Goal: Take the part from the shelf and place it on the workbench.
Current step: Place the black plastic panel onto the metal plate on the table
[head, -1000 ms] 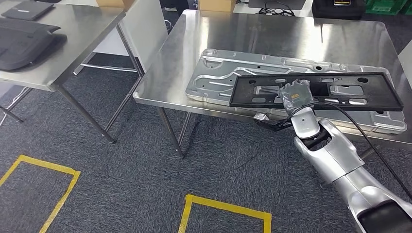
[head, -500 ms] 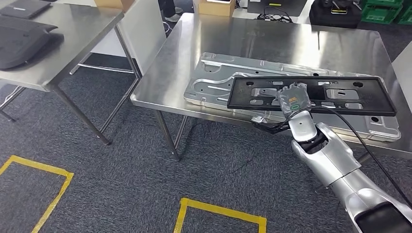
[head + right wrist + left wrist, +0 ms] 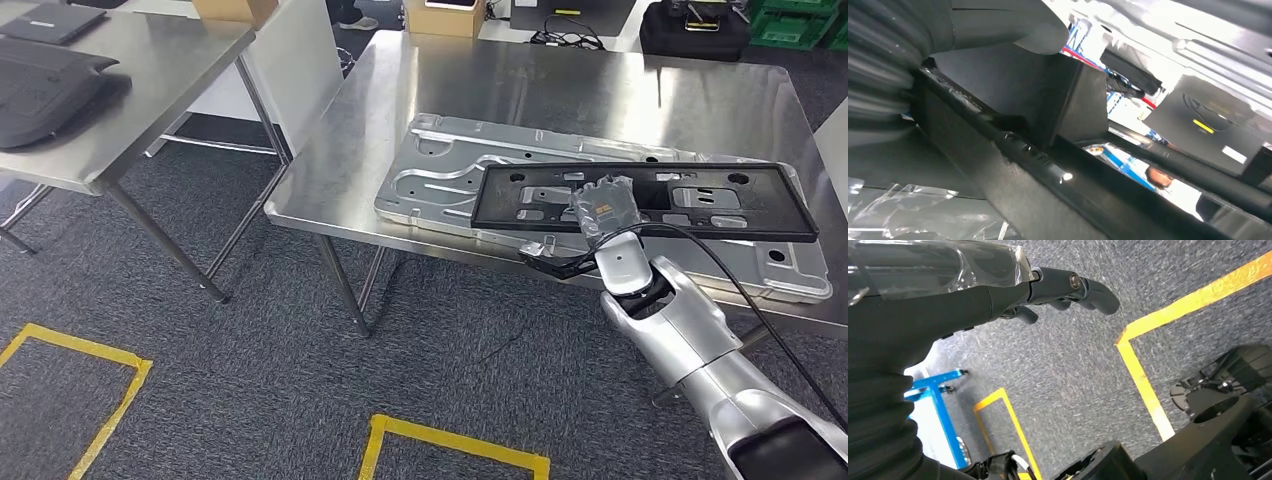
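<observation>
The robot's right hand [image 3: 604,208] holds a long black frame [image 3: 640,200], the part it has to put down. The hand grips the frame near the middle of its near edge. The frame hangs over the shiny metal table [image 3: 480,80], right above a big silver metal sheet [image 3: 440,170] that lies flat there. I cannot tell if the frame is touching the sheet yet or is just above it.

So the fetching looks done. I think what is left is to set the frame all the way down, let go, and pull the arm back.

From high up, the frame is at about 3 o'clock and another grey table [image 3: 120,100] is at about 10 o'clock. Yellow tape lines [image 3: 455,440] mark the dark carpet at 6 o'clock.

The camera on the right wrist sits very close, looking along the black frame [image 3: 1058,165], so you see the edge that the hand grips.

The camera on the left wrist looks down at the carpet. It shows the left hand [image 3: 1063,287] holding nothing, with its dark fingers bent a little.
</observation>
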Robot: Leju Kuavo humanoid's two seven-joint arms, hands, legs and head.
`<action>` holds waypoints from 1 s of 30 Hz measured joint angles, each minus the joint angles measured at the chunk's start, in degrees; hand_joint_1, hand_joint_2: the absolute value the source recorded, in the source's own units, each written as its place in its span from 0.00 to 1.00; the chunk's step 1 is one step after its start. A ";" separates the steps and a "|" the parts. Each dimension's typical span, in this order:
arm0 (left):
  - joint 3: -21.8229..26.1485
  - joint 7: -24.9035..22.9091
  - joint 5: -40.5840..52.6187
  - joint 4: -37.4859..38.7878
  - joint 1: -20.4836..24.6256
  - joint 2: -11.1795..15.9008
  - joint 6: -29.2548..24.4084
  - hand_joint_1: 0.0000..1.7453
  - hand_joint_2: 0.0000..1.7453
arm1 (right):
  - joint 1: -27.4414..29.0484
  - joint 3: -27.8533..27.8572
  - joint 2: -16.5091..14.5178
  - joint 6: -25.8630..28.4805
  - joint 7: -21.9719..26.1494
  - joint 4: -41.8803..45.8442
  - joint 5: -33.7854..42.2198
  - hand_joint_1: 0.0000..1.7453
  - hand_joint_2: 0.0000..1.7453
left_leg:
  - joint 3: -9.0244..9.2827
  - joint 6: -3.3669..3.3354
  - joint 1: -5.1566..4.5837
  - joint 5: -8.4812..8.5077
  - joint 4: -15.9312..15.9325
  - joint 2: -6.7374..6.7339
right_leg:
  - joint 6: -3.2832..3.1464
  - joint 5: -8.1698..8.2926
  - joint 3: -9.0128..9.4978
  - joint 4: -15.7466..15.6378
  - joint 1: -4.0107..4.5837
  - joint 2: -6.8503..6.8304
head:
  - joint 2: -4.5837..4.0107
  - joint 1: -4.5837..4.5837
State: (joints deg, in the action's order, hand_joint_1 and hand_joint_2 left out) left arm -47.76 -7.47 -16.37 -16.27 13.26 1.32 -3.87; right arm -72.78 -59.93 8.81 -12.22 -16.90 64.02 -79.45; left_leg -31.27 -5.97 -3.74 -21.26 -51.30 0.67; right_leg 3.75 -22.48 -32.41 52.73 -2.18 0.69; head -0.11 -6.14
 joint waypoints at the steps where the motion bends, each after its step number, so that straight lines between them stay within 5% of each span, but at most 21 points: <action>1: -0.03 -0.01 0.03 0.01 0.05 0.00 0.01 0.00 1.00 | -0.06 0.03 -0.03 -0.05 -0.03 -0.05 -0.03 1.00 1.00 | -0.77 0.57 0.20 -0.99 -1.84 -0.04 | -0.29 -0.07 0.18 -0.05 -0.25 -0.04 | 0.00 0.00; 4: -0.08 -0.08 0.09 0.01 0.23 -0.05 0.05 0.00 1.00 | -0.05 0.08 -0.09 -0.21 -0.05 -0.07 -0.12 1.00 1.00 | -6.93 2.77 1.86 -5.40 -13.89 -0.25 | -0.61 -0.50 0.82 -0.18 -0.65 -0.11 | 0.00 -0.01; 6: -0.13 -0.13 0.16 0.01 0.19 -0.07 0.13 0.00 1.00 | 0.22 0.07 -0.07 -0.33 0.00 -0.07 -0.15 1.00 1.00 | -10.57 3.32 2.76 -5.80 -18.87 -0.31 | -0.58 -0.97 1.32 -0.20 -0.75 -0.11 | 0.00 -0.01; 8: -0.19 -0.18 0.24 0.01 0.13 -0.09 0.16 0.00 1.00 | 0.40 0.07 -0.10 -0.40 0.06 -0.07 -0.20 1.00 1.00 | -9.82 2.97 2.84 -2.10 -14.74 -0.29 | -0.51 -1.50 2.17 -0.33 -0.76 -0.11 | 0.00 -0.01; 11: -0.20 -0.20 0.31 0.02 0.18 -0.01 0.16 0.00 1.00 | 0.19 0.08 -0.16 -0.43 0.06 -0.08 -0.29 1.00 1.00 | -4.44 0.98 1.77 4.73 -1.40 -0.26 | -0.28 -2.09 3.90 -1.36 -0.64 -0.06 | 0.00 -0.02; 13: -0.20 -0.21 0.35 0.03 0.27 0.04 0.15 0.00 1.00 | 0.10 0.09 -0.11 -0.49 0.06 -0.09 -0.33 1.00 1.00 | -2.94 0.21 1.20 5.13 1.81 -0.26 | 0.16 -2.48 4.45 -1.85 -0.53 0.02 | 0.00 -0.02; 16: -0.20 -0.25 0.35 0.03 0.34 -0.14 0.12 0.00 1.00 | 0.02 0.15 -0.08 -0.51 0.09 -0.07 -0.33 1.00 1.00 | -1.63 0.23 1.39 4.49 2.97 -0.27 | 0.66 -3.72 4.45 -0.93 -0.36 -0.18 | 0.01 -0.02; 18: -0.20 -0.32 0.35 0.03 0.38 -0.29 0.06 0.00 1.00 | -0.01 0.20 -0.05 -0.46 0.06 -0.07 -0.36 1.00 1.00 | -0.75 0.08 1.50 4.28 3.52 -0.22 | 0.50 -6.76 1.35 5.40 -0.10 -0.39 | 0.01 -0.03; 20: -0.20 -0.40 0.37 0.03 0.35 -0.34 -0.01 0.00 1.00 | 0.34 0.20 0.01 -0.43 0.06 -0.09 -0.38 1.00 1.00 | -0.31 -0.30 1.26 3.74 3.39 -0.09 | 0.31 -9.84 -3.95 14.38 0.36 -0.38 | 0.00 -0.02; 21: -0.20 -0.42 0.40 0.03 0.26 -0.38 -0.04 0.00 1.00 | 0.64 0.20 0.04 -0.42 0.08 -0.11 -0.37 1.00 1.00 | -0.03 -0.39 1.13 3.41 3.32 0.02 | 0.28 -9.99 -5.93 17.03 0.55 -0.37 | 0.00 -0.02; 23: -0.21 -0.43 0.49 0.03 0.07 -0.50 -0.03 0.00 1.00 | 1.03 0.20 0.11 -0.38 0.09 -0.13 -0.34 1.00 1.00 | 0.70 -0.36 0.94 2.58 2.98 0.24 | 0.20 -6.61 -6.70 15.33 0.75 -0.38 | 0.00 -0.03; 26: -0.21 -0.45 0.64 0.03 0.12 -0.64 -0.02 0.00 1.00 | 0.93 0.20 0.14 -0.32 0.08 -0.14 -0.35 1.00 1.00 | 1.63 -0.01 0.55 0.84 1.91 0.44 | 0.04 0.85 -2.41 3.10 0.71 -0.37 | 0.00 -0.01; 30: -0.22 -0.59 0.80 0.04 0.28 -0.54 -0.02 0.00 1.00 | 0.93 0.20 0.21 -0.17 0.07 -0.32 -0.33 1.00 1.00 | 2.11 -0.22 0.20 -0.82 1.24 0.46 | -1.08 1.28 -0.47 -0.59 0.38 -0.30 | 0.01 -0.03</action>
State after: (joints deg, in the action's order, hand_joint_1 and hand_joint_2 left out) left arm -47.98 -8.07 -15.57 -16.23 13.54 0.78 -3.89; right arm -71.85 -59.74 9.03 -12.40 -16.83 63.70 -79.78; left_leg -29.16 -6.19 -3.54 -22.08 -50.06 1.13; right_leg 2.67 -21.20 -32.88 52.15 -1.80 0.38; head -0.10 -6.16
